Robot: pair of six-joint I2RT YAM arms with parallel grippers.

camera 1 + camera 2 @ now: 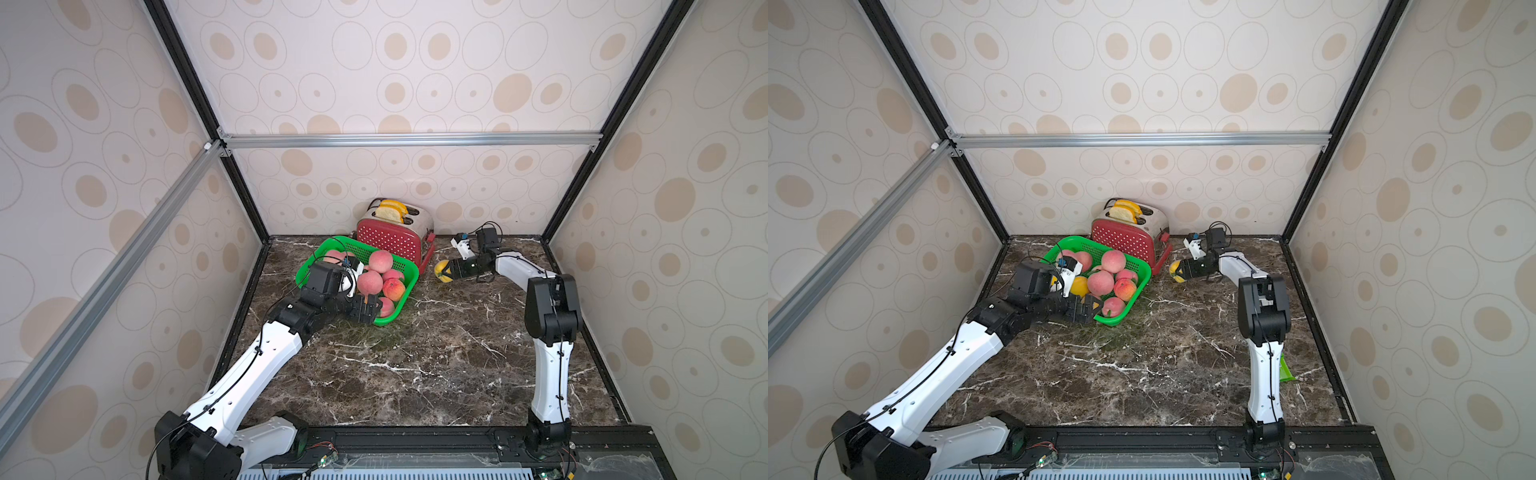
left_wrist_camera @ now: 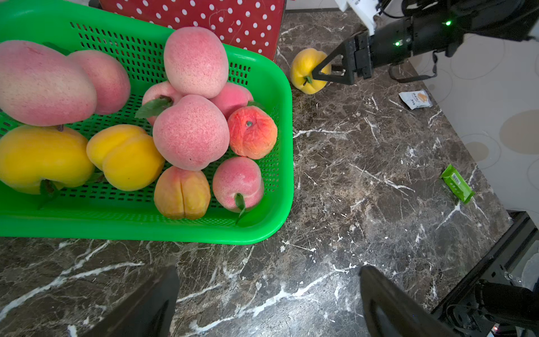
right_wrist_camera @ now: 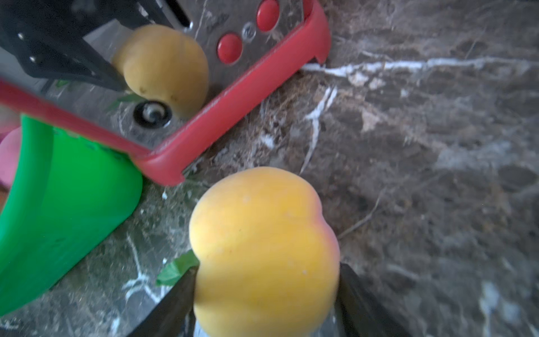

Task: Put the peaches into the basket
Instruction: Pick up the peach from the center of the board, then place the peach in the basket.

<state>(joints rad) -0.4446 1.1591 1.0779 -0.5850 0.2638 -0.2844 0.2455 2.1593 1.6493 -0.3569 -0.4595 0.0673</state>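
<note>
The step in hand looks like the pick-up of the one peach outside the basket. The right fingers (image 3: 169, 309) are clamped on a yellow peach (image 3: 262, 248), one on each side, just beside the end of the red toaster (image 1: 386, 239) and near the basket's corner. It sits low over the desk (image 1: 415, 353); whether it is clear of the surface I cannot tell. The green basket (image 2: 262, 230) stands against the toaster's dotted side and holds a heap of pink, orange and yellow peaches (image 2: 191, 131). The left fingers (image 2: 145, 309) are spread wide with nothing between them, hovering over the desk just by the basket's near rim. Next, I judge, the right arm must lift the fruit above the rim, carry it past the toaster's corner and release it over a low gap, since a drop onto the heap could roll out
</note>
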